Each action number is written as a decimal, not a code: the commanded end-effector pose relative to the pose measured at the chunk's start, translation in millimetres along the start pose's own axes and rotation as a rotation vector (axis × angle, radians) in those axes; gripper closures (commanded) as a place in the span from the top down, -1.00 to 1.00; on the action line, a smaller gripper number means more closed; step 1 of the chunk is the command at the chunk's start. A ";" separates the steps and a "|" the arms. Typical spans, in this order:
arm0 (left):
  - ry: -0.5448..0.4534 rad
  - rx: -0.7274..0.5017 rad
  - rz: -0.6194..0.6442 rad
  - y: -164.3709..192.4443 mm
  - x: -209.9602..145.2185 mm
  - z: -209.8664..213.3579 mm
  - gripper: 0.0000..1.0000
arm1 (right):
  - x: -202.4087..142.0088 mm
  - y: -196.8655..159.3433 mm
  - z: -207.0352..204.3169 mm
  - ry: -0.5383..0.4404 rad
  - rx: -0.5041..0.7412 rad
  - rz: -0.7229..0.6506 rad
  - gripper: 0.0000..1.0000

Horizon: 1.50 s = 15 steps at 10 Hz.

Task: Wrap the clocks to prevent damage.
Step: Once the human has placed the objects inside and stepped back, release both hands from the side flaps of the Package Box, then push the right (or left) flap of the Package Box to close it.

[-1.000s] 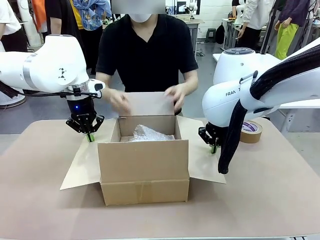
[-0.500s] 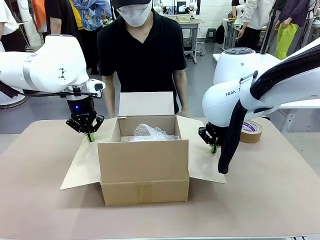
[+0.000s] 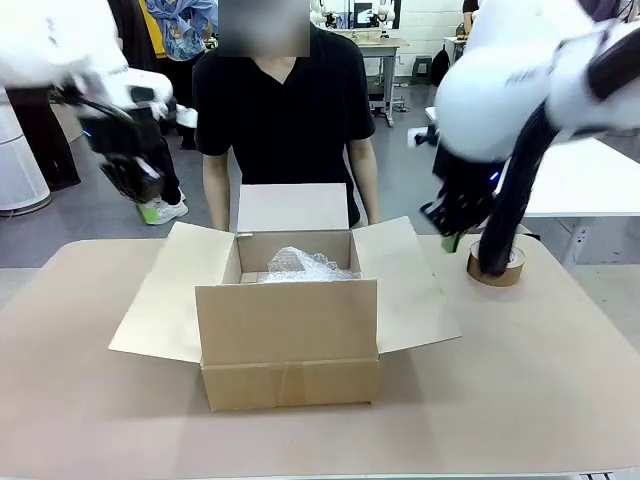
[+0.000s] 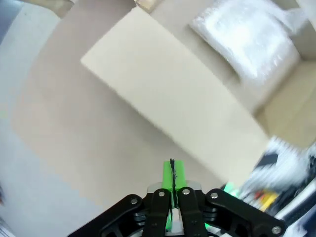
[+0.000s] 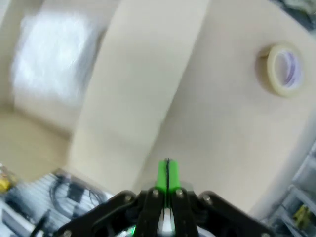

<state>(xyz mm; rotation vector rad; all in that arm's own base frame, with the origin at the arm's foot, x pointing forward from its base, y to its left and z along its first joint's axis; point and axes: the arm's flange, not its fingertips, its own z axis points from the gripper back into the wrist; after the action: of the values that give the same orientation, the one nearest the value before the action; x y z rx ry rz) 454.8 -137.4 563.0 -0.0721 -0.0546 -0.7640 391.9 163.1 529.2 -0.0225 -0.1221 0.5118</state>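
Bubble-wrapped bundle [image 3: 300, 265] lies inside the open cardboard box [image 3: 288, 340] on the worktop [image 3: 560, 380]. The left pincer [image 4: 172, 174] and right pincer [image 5: 167, 174], both closed on nothing, hang raised at the box's left and right.

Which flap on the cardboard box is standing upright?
The far flap, on the side of the person, stands straight up above the back wall. The left flap and right flap both splay outward and slope slightly up.
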 end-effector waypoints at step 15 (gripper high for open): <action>0.059 -0.018 -0.701 25.6 -72.9 -7.2 -0.99 | -69.2 -83.0 9.3 0.075 0.037 0.777 -0.98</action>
<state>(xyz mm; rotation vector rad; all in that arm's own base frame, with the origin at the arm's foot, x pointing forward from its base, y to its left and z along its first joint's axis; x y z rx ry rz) 419.7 -69.6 547.5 -0.0487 -0.0103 -1.4821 370.6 55.3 534.9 -0.0475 -0.0176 1.3083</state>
